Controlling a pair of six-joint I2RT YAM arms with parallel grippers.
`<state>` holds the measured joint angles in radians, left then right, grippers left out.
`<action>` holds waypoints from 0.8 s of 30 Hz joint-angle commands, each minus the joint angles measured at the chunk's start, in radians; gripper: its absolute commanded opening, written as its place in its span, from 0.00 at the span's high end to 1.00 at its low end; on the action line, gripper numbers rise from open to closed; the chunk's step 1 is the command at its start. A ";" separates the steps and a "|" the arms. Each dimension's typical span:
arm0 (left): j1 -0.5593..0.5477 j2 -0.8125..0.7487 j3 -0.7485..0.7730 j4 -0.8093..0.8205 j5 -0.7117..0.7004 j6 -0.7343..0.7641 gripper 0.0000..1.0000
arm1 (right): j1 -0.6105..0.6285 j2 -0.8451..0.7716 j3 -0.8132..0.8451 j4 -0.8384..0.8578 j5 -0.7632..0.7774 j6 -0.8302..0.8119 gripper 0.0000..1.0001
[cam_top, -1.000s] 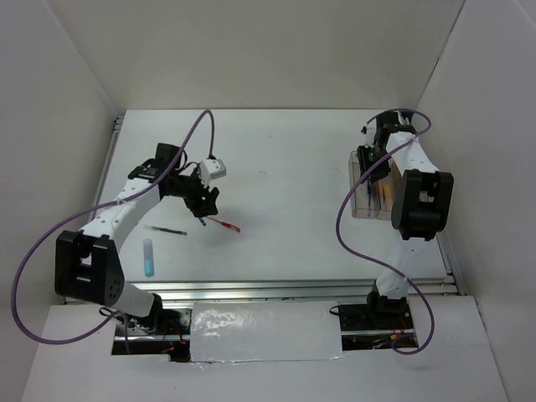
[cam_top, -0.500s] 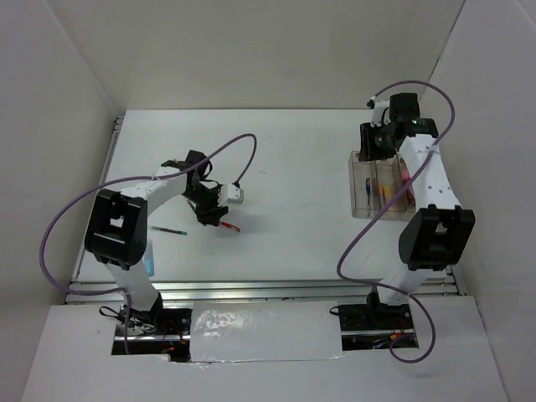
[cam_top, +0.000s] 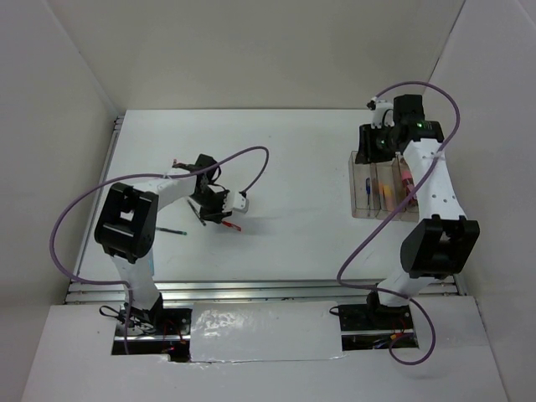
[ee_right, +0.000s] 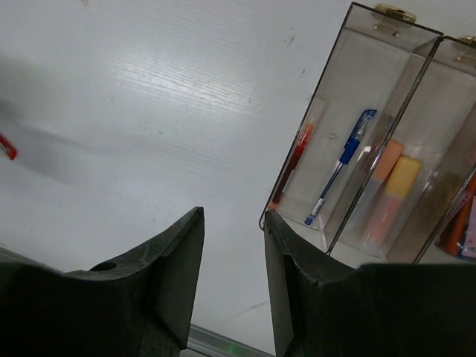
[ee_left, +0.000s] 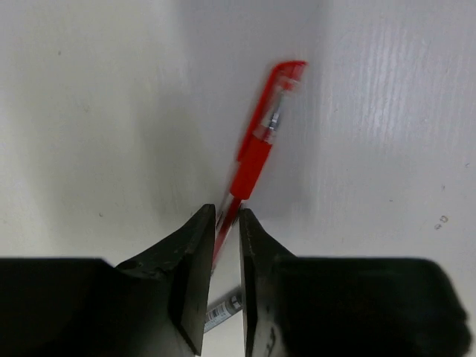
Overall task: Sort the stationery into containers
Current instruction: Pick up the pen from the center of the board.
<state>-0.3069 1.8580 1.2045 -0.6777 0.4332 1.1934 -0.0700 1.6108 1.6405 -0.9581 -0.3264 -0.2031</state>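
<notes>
Though illegible, label by red pen

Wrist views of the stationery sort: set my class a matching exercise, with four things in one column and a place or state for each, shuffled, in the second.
Column one:
1. blue pen
2. yellow marker
3. left gripper
4. right gripper

Column two:
a. open, holding nothing
b. in the middle bin
c. shut on the red pen
d. in the end bin

Pairs: 1-d, 2-b, 3-c, 4-a.
</notes>
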 commanded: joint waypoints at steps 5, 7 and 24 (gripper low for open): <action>-0.089 0.059 0.033 0.072 0.004 -0.050 0.87 | -0.017 -0.127 -0.064 0.044 -0.106 0.008 0.55; -0.106 0.082 0.078 0.089 0.027 -0.116 0.97 | -0.017 -0.164 -0.091 0.070 -0.134 0.024 0.55; -0.060 -0.282 0.106 0.639 0.206 -1.690 1.00 | 0.130 -0.296 -0.228 0.389 -0.559 0.373 0.13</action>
<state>-0.3267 1.6638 1.3426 -0.1658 0.7437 -0.1600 0.0124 1.3186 1.4193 -0.6899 -0.8032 0.0647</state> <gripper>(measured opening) 0.199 0.863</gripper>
